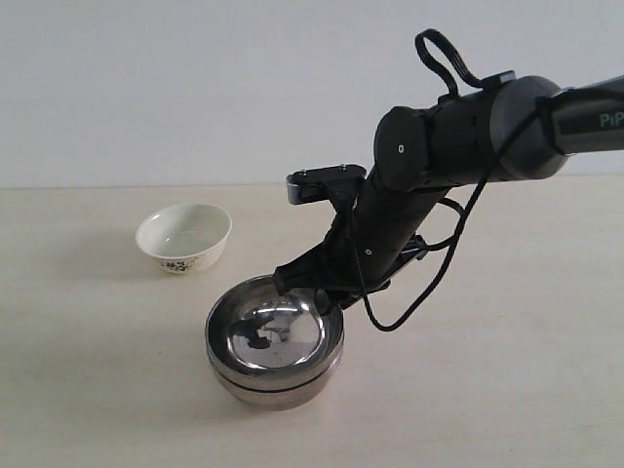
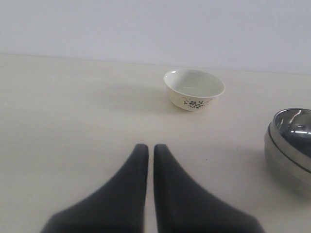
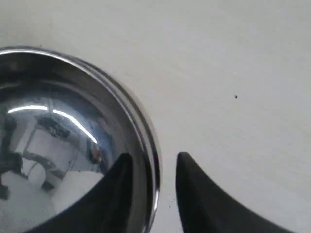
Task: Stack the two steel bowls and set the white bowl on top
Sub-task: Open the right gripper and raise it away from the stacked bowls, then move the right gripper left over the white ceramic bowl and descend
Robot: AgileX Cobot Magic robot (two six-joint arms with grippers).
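Two steel bowls are nested on the table: the upper steel bowl (image 1: pixel 255 322) sits inside the lower steel bowl (image 1: pixel 278 388). My right gripper (image 1: pixel 310 292) stands open astride their far rim. In the right wrist view one of its fingers is inside the steel bowl (image 3: pixel 58 121) and the other outside, so the right gripper (image 3: pixel 154 158) has gaps on both sides of the rim. The white bowl (image 1: pixel 183 237) stands upright and empty to the back left. The left wrist view shows the white bowl (image 2: pixel 194 89) ahead of my shut, empty left gripper (image 2: pixel 147 148), and the steel stack (image 2: pixel 291 145) off to one side.
The pale table (image 1: pixel 507 370) ends at a white wall behind. The right arm and its looping cable (image 1: pixel 429 283) hang over the area just behind the stack. The left arm is out of the exterior view.
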